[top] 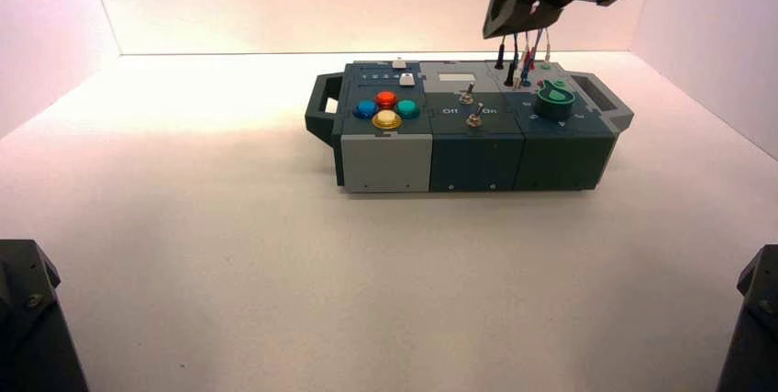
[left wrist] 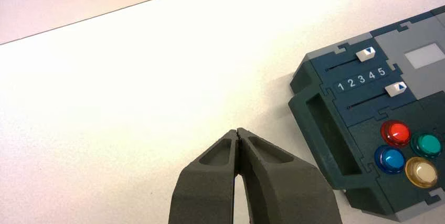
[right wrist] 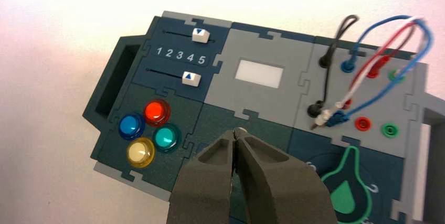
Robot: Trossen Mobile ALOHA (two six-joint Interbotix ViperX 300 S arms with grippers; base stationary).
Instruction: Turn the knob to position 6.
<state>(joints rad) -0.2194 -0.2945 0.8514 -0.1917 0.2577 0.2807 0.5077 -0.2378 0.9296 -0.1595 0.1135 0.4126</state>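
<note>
Green dial knob (top: 554, 99) on box's right section, towards its front, pointer lobe on top; wires (top: 524, 57) plugged in behind it. Left of knob, two metal toggle switches (top: 474, 115). On box's left section, red, blue, green and yellow push buttons (top: 386, 109); behind them, two white sliders (right wrist: 191, 78). Right gripper (right wrist: 234, 134) above box, pincer closed, apart from knob. Left gripper (left wrist: 237, 134) parked over table (top: 229, 227), left of box, closed too.
</note>
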